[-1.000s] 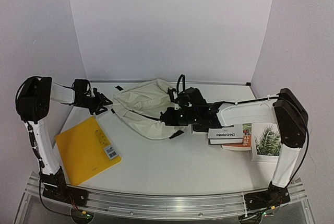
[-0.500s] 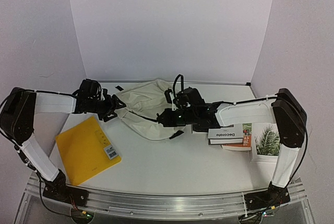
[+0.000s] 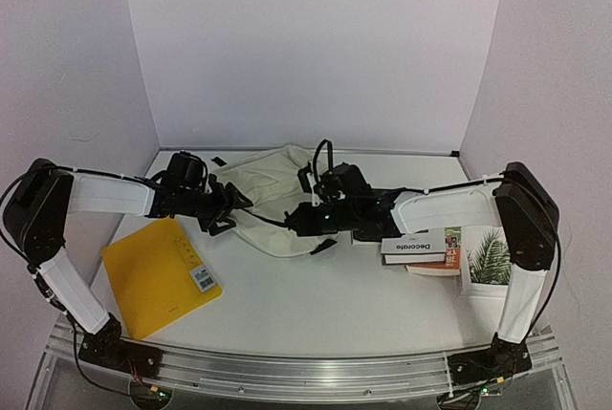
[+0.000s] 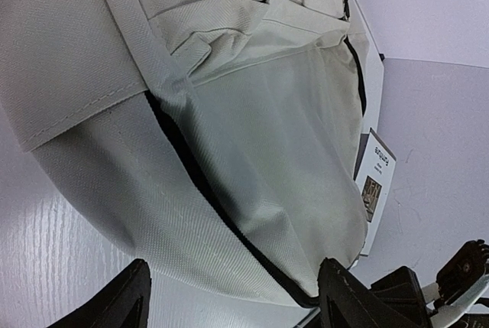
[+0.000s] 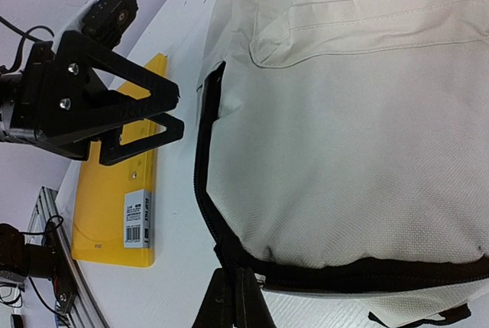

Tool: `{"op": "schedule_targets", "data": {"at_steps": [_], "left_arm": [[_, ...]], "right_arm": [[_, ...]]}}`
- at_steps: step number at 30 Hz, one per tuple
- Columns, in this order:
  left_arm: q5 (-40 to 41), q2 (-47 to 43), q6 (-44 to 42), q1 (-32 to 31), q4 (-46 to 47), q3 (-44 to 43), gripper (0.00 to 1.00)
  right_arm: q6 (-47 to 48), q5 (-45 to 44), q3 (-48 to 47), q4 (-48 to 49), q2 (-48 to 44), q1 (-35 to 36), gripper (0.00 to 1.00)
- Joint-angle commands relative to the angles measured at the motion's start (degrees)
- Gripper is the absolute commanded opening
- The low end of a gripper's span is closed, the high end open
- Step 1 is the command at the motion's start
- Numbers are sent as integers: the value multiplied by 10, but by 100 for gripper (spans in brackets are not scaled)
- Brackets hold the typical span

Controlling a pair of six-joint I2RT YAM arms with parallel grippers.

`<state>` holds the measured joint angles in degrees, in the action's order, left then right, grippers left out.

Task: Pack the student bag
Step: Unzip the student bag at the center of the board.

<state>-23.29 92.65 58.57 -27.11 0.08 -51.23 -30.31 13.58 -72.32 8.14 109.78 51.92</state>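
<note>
The student bag (image 3: 271, 192), cream fabric with black zipper trim, lies on the table at the back centre. My right gripper (image 3: 299, 222) is at its near edge. In the right wrist view the right gripper (image 5: 235, 297) is shut on the bag's (image 5: 359, 129) black zipper trim (image 5: 229, 251). My left gripper (image 3: 223, 211) is open at the bag's left side. In the left wrist view its fingertips (image 4: 131, 297) stand wide apart and empty in front of the bag (image 4: 252, 144). It also shows open in the right wrist view (image 5: 164, 114).
A yellow folder (image 3: 158, 271) lies at the front left, also in the right wrist view (image 5: 122, 206). Stacked books (image 3: 421, 248) and a plant-cover book (image 3: 492, 257) lie to the right. A white book (image 4: 374, 186) shows beyond the bag's edge.
My left arm has swung right, from the table's left edge to the bag's left side. My right gripper has shifted slightly left along the bag's near edge.
</note>
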Motion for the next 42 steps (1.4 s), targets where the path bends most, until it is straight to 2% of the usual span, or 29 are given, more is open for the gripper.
{"op": "schedule_targets", "data": {"at_steps": [1,7,9,11,14,20,28,32,42], "left_arm": [[0,30,8,-8,20,-40,74],[-13,70,5,-12,33,-68,71],[-18,82,3,-14,33,-75,66],[-21,90,4,-15,39,-76,55],[-18,91,8,-16,46,-70,30],[-11,77,10,-16,49,-53,2],[36,22,-28,-14,-11,-22,0],[57,-21,-42,2,-46,11,0],[46,-145,-78,112,-94,105,0]], "right_arm": [[10,6,-9,21,7,11,0],[15,4,-12,21,12,13,0],[14,3,-12,20,13,13,0],[14,0,-9,21,13,15,0],[12,-8,-3,21,11,16,0],[9,-45,-6,8,-10,18,0],[2,-101,-39,-42,-40,14,0],[-11,-96,-67,-79,-33,-10,0],[-15,-74,-63,-109,-33,-54,0]]}}
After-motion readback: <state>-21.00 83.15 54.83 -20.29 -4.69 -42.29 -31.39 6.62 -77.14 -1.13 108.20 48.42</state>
